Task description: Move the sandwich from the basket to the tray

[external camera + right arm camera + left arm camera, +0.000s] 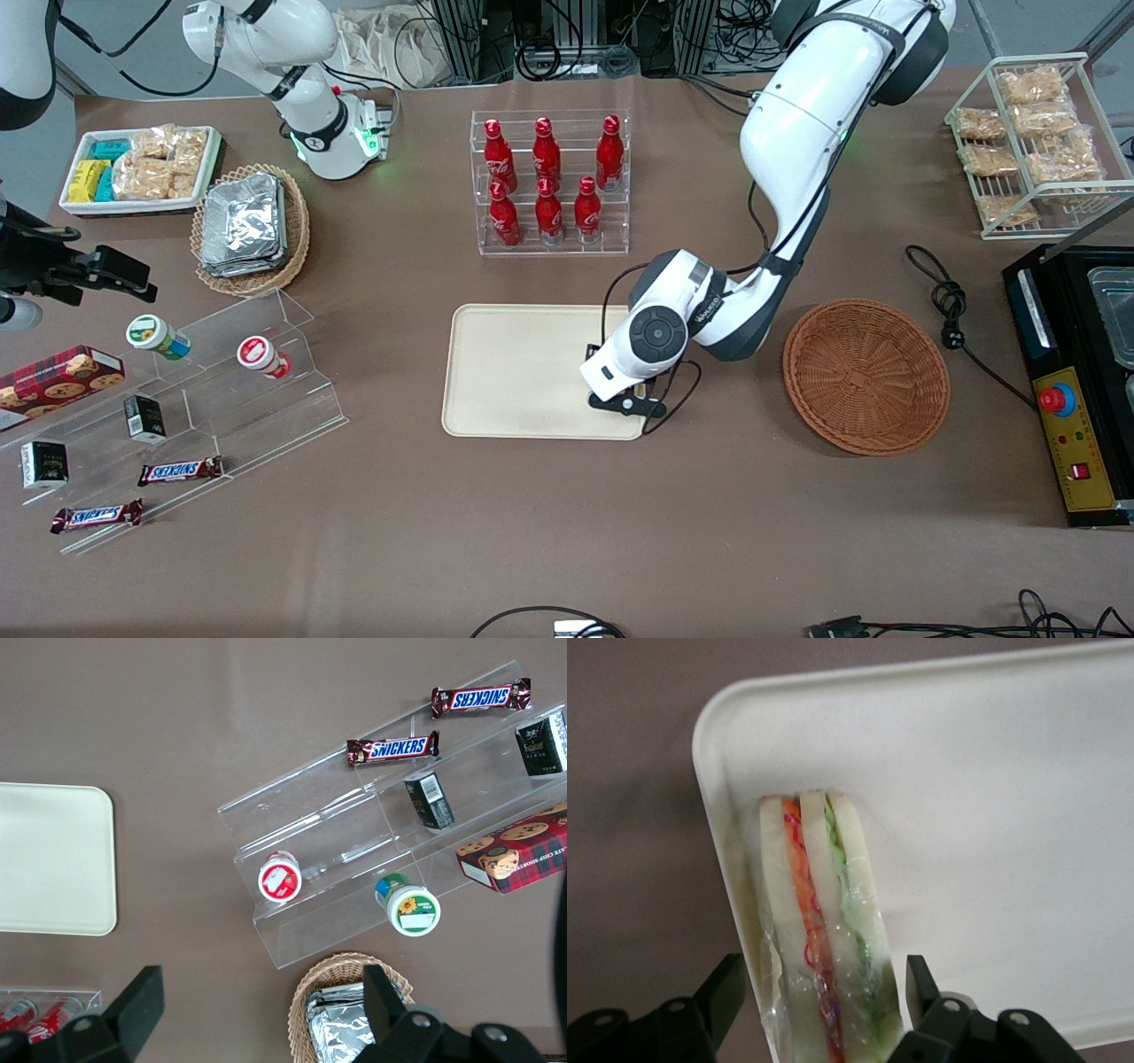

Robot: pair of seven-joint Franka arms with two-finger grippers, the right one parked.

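My gripper point(824, 997) hangs over the tray's point(514, 354) corner nearest the basket point(866, 376), fingers point(726, 988) spread either side of the sandwich point(819, 930) without touching it; it rests on the tray by the rim. The basket sits beside the tray, toward my end. A rack of red bottles point(549, 182) stands farther from the front camera, all on a brown table point(567, 532).

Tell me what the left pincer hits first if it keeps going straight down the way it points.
Probably the sandwich, which stands between the open left pincer fingers over the tray corner; the tray comes next. Depth is unclear.
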